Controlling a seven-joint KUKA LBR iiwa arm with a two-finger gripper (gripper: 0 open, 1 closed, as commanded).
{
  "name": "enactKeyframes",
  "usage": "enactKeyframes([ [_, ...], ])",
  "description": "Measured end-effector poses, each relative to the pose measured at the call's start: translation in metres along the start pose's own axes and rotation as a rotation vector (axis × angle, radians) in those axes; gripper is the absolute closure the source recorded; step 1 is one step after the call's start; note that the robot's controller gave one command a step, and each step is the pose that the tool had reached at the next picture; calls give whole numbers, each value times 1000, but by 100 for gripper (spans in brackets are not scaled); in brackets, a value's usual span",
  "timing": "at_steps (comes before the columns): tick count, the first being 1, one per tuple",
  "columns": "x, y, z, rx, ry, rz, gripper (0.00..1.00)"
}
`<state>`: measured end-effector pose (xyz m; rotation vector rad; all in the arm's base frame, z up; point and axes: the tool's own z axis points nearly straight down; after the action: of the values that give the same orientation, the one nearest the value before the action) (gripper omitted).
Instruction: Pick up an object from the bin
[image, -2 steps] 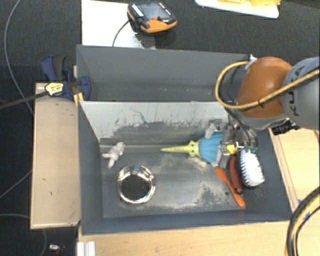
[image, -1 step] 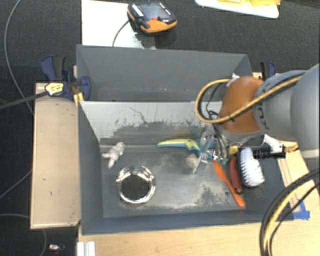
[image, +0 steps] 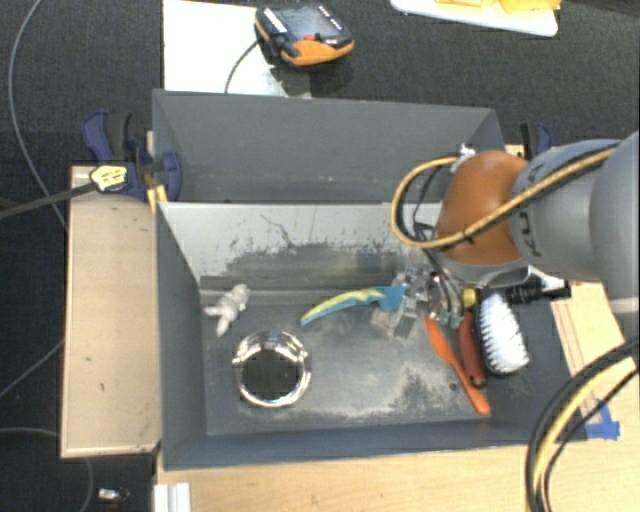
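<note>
**Q.** What lies nearest the camera in the bin (image: 330, 445)?

**A.** At front left lies a round metal ring with a dark centre (image: 270, 372). At front right, a slim orange tool (image: 480, 398) lies just beside a dark red one (image: 470, 352). A white-bristled brush (image: 500, 335) lies against the right wall.

**Q.** Where does the gripper stand?

**A.** The gripper (image: 408, 308) is farther in, right of the middle and low over the bin floor. It is at the teal end of a curved yellow-and-teal handle (image: 345, 303), which runs leftward from it. Whether the gripper is open or closed cannot be told, so no grasp can be affirmed.

**Q.** What lies beyond?

**A.** A small pale figure (image: 228, 306) sits at the left, near the foot of the back slope and well apart from the gripper.

**Q.** How far along is the task?

**A.** By judgement, it is at an early-to-middle stage. The gripper is at working height beside a candidate thing. The handle appears to rest on the floor, so a secure grip and the lift out of the bin are not yet done.
</note>
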<state>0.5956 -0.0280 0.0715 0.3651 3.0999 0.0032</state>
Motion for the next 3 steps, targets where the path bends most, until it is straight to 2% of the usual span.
enactKeyframes([
  [1,1,-3,-1,0,2,-60,100],
  [2,3,-2,-26,1,10,-46,100],
  [3,1,-3,-79,1,9,-54,100],
])
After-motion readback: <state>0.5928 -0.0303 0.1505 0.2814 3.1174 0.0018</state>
